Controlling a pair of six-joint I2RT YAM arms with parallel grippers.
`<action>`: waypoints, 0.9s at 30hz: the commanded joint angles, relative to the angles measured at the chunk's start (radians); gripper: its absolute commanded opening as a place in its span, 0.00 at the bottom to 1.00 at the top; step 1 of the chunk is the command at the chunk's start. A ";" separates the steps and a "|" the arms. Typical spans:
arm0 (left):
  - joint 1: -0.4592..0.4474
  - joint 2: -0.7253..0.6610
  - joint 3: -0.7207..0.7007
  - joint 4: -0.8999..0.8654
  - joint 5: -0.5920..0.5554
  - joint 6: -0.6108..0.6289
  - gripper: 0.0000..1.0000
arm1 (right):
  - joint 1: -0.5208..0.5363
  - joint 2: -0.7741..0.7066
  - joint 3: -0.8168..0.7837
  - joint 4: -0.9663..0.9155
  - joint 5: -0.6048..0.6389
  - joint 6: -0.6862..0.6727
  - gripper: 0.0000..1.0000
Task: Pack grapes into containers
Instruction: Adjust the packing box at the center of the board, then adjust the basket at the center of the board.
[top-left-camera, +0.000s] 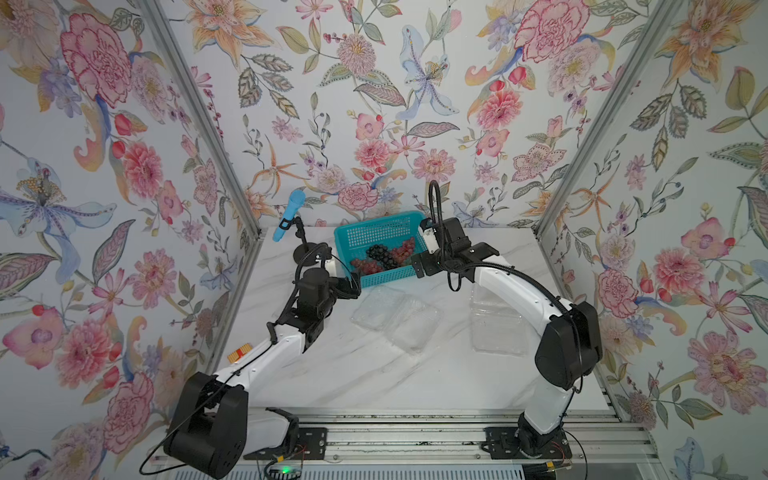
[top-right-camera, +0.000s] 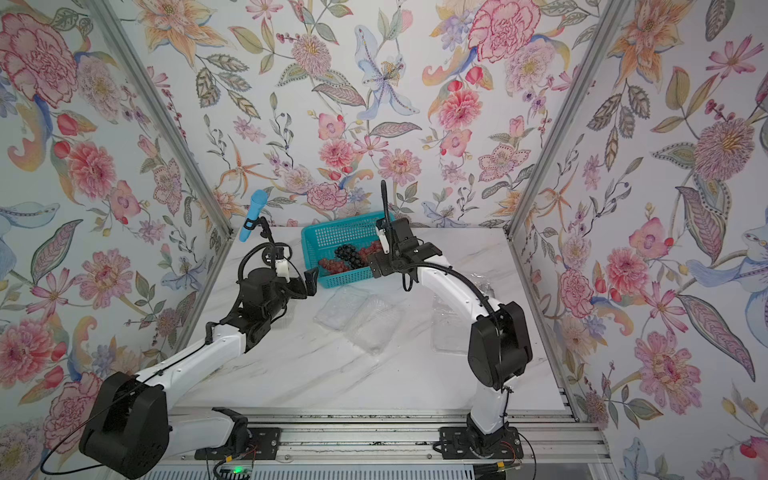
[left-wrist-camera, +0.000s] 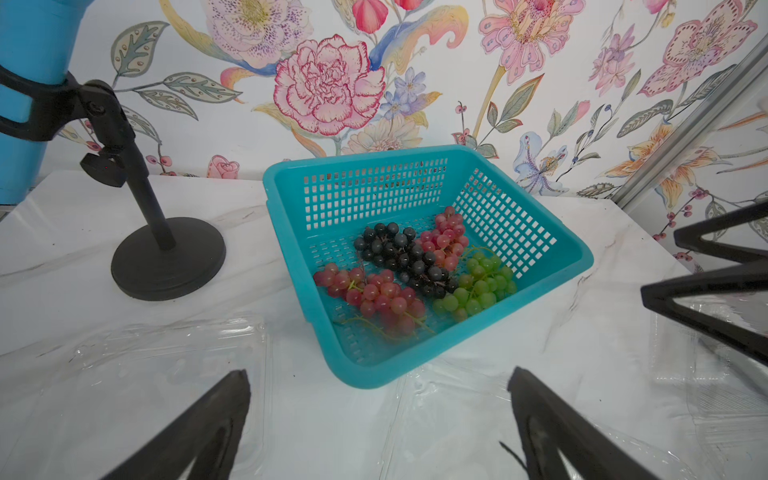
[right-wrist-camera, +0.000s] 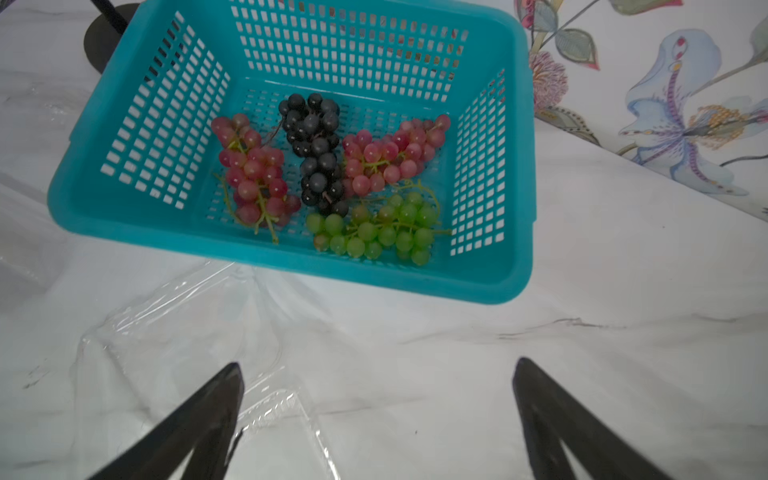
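Note:
Four bunches of grapes lie in the teal basket (right-wrist-camera: 291, 266): two red (right-wrist-camera: 253, 170) (right-wrist-camera: 390, 153), one dark (right-wrist-camera: 316, 153) and one green (right-wrist-camera: 382, 228). Three clear containers lie on the marble in front of it: one to the left, one in the middle (top-left-camera: 376, 307) (top-left-camera: 415, 326) and one to the right (top-left-camera: 496, 328). My left gripper (left-wrist-camera: 379, 372) (top-right-camera: 309, 280) hovers open and empty by the basket's front left corner, to the left of the middle container. Open and empty too, my right gripper (right-wrist-camera: 378, 363) (top-left-camera: 419, 266) hangs at the basket's front right corner.
A blue microphone (top-left-camera: 289, 216) on a black stand with a round base (left-wrist-camera: 166, 257) is at the back left, next to the basket. Floral walls and metal posts close in the table on three sides. The basket sits against the back wall.

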 joint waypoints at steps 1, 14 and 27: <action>-0.009 0.045 0.050 -0.047 -0.018 -0.045 1.00 | -0.014 0.116 0.104 -0.022 0.010 0.021 1.00; -0.009 0.234 0.205 -0.104 -0.050 -0.007 1.00 | -0.121 0.325 0.337 -0.117 -0.126 0.077 1.00; -0.007 0.379 0.327 -0.161 -0.055 0.024 1.00 | -0.186 0.298 0.245 -0.167 -0.105 0.114 1.00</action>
